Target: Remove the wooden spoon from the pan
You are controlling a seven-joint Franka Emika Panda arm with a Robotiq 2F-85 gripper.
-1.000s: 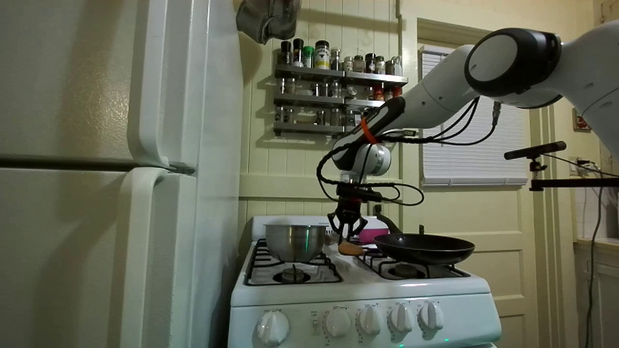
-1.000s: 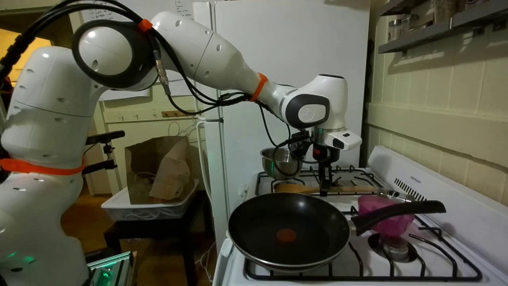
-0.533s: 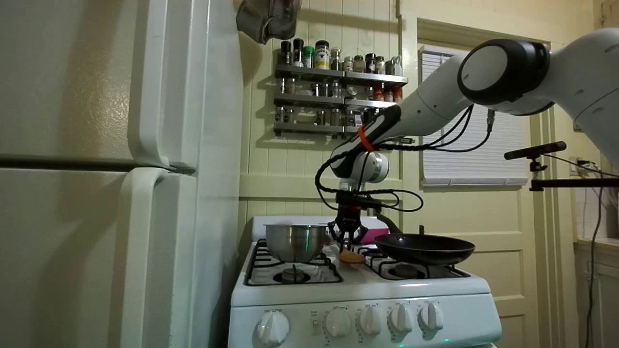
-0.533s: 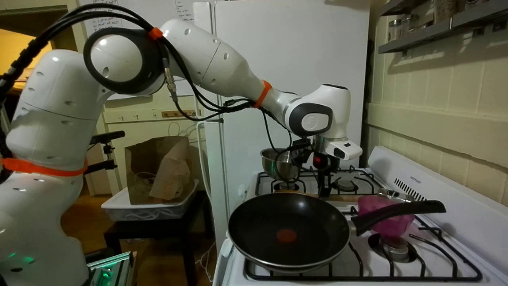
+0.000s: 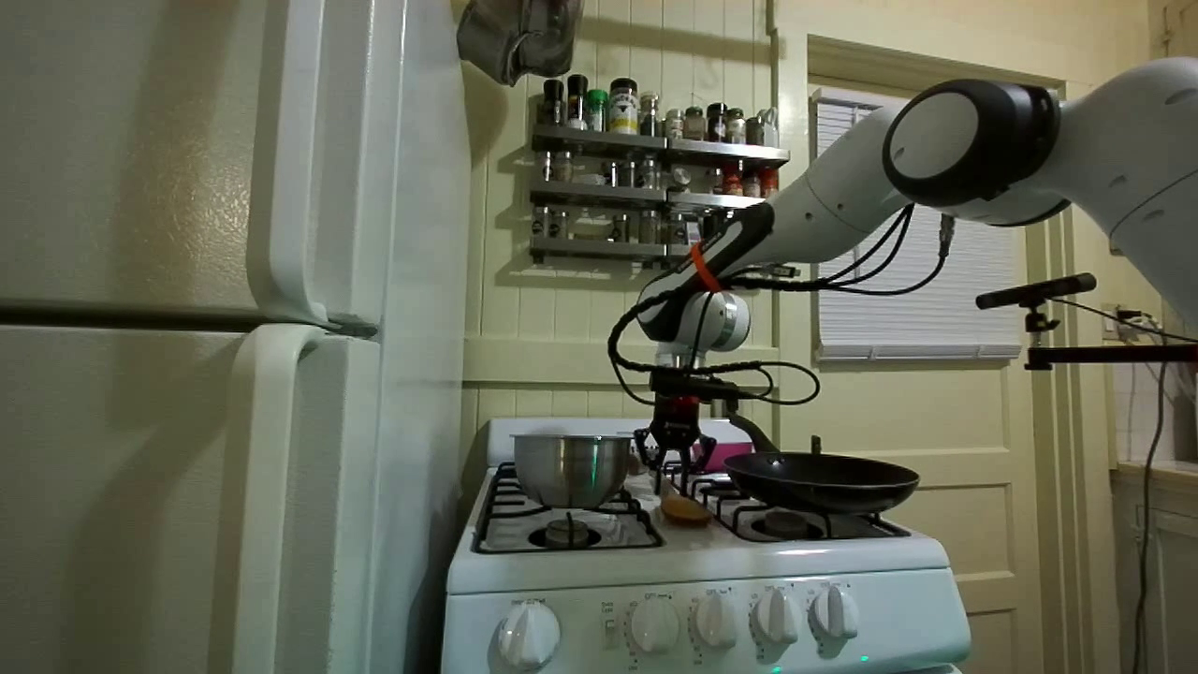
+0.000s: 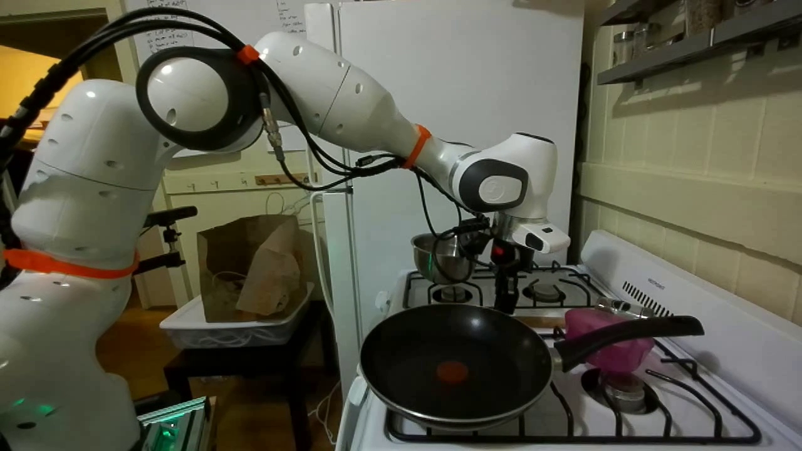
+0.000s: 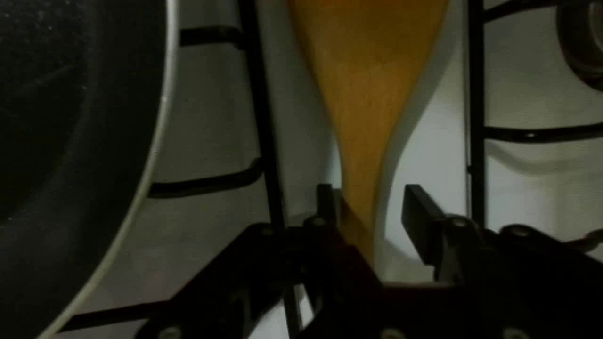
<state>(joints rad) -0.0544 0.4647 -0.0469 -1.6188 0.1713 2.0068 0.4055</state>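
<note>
The wooden spoon lies on the white stove top between two black burner grates. Its bowl end points to the stove's front in an exterior view. A piece of its handle shows behind the pan in an exterior view; the rest is hidden there. My gripper is open around the spoon's neck, one finger on each side, with a clear gap on the right. The gripper is low over the stove in both exterior views. The black pan sits on the grate beside the spoon, with nothing in it.
A steel pot stands on the grate on the spoon's other side. A pink bowl sits under the pan's handle. The stove's back panel and a white fridge border the stove.
The gripper came down with the spoon to the stove top, then its fingers opened. The spoon now lies between them, slightly lower and turned a little in view. The pan has not moved.
</note>
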